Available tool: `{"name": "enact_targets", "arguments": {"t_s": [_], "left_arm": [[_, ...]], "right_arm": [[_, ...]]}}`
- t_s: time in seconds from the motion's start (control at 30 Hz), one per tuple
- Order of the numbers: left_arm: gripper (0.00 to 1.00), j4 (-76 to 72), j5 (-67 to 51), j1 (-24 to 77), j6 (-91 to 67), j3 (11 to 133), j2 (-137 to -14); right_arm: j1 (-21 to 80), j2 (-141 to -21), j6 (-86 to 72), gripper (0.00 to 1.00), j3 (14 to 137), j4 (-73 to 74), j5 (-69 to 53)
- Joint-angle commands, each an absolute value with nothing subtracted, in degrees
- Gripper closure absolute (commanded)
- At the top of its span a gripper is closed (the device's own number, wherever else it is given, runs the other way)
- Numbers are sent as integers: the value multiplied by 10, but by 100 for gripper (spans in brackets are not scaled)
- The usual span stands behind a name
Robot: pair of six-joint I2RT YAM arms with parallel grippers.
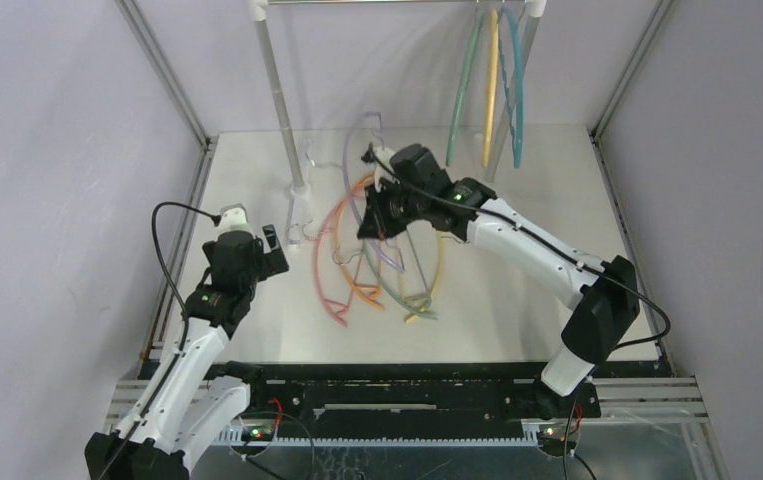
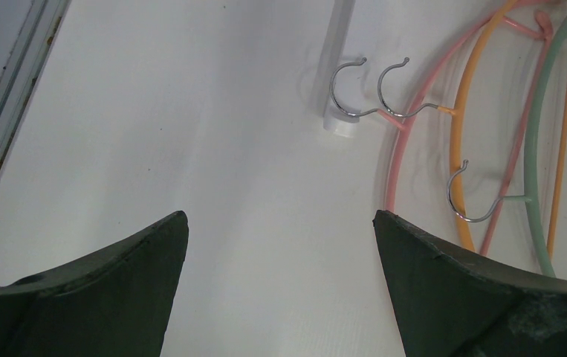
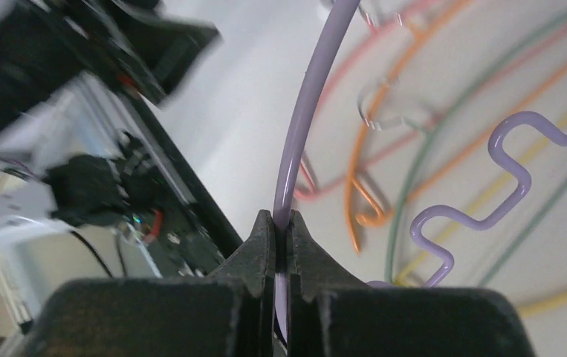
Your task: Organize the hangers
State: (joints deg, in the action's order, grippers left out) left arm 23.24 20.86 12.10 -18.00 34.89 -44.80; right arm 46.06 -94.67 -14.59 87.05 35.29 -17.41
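The hangers are heaped mid-table, the lilac hanger is pinched tight on its thin arc by the right gripper while the left gripper is spread wide and empty, so tangled neighbours could easily get dragged up or the grip twisted loose.

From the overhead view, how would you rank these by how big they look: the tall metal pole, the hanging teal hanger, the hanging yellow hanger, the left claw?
1. metal pole: longest.
2. teal hanger and yellow hanger: about alike, so no ranking between them.
3. left claw: smallest.
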Motion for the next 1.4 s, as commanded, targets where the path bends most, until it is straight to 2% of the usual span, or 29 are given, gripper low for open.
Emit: {"name": "enact_targets", "arguments": {"t_s": [0.0,0.27,0.57,0.9,1.2,1.37], "left_arm": [[0,210,219,118,-181,338,-435],[0,210,215,117,-178,338,-430],[0,212,215,118,-178,337,-425],[0,203,207,117,-177,340,-446],[1,204,209,117,-177,339,-445],[0,205,214,116,-177,339,-442]], "right_arm": [[452,-939,-202,100,963,293,-213],[402,-987,-330,100,1047,86,-196],[389,-1039,-370,100,1132,-23,-204],[379,-1024,-359,100,1128,-34,-194],[312,-1033,-498,100,1104,-78,-153],[300,-1006,-515,100,1057,-71,-133]]}}
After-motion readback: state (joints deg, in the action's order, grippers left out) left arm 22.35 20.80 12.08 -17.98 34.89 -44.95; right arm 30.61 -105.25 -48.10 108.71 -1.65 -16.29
